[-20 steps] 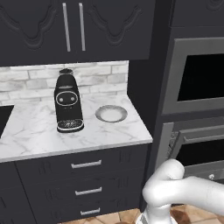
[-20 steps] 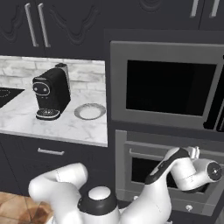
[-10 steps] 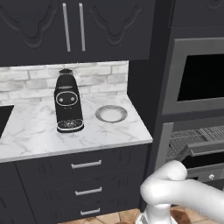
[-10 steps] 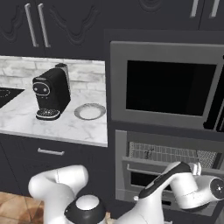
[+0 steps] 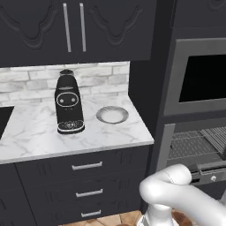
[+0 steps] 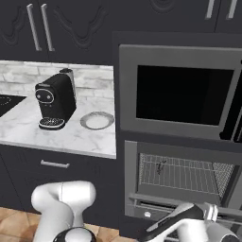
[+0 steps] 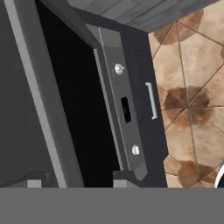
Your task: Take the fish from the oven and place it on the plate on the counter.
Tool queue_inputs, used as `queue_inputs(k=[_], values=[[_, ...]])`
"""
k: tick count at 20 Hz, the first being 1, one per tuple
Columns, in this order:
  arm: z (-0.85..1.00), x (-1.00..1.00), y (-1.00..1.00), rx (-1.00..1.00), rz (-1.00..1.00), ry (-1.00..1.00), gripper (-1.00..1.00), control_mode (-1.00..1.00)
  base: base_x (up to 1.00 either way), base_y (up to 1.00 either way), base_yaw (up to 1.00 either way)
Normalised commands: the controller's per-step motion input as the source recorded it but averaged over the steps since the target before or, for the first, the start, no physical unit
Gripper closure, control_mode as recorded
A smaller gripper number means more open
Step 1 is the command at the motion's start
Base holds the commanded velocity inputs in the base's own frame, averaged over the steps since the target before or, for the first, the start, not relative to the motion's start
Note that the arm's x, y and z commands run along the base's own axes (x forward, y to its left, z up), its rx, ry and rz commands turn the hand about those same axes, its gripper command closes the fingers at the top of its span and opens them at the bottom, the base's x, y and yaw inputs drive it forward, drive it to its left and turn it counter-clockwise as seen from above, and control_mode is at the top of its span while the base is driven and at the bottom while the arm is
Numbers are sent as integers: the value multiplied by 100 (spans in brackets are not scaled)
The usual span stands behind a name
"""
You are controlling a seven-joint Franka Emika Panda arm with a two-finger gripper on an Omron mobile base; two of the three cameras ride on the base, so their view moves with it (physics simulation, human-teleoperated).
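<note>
Nearest, the white arm (image 6: 189, 224) reaches low before the oven (image 6: 182, 177), and the hand (image 7: 72, 183) shows as two dark tips cut off by the frame edge, so whether they stand apart or together cannot be told. Beyond them the oven's flat grey door (image 7: 127, 109) hangs partly down over brown tiled floor (image 7: 192, 87), silvery wire racks (image 5: 194, 143) showing inside, and a small dark item, likely the fish, lies on the rack. Farther left, on the white veined marble surface (image 5: 53, 137), the small round speckled plate (image 5: 112, 114) lies bare beside a glossy black coffee machine (image 5: 68, 107).
</note>
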Motion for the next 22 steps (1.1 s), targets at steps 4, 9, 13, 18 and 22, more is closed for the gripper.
queue_inputs(k=[4, 9, 13, 18, 22], values=[[-69, -87, 0, 0, 0, 11, 100, -100, 0, 0, 0], [-47, -70, 0, 0, 0, 9, 100, -100, 0, 0, 0], [-42, -72, 0, 0, 0, 9, 100, -100, 0, 0, 0], [-8, -42, 0, 0, 0, 6, 100, -100, 0, 0, 0], [27, -24, 0, 0, 0, 0, 100, -100, 0, 0, 0]])
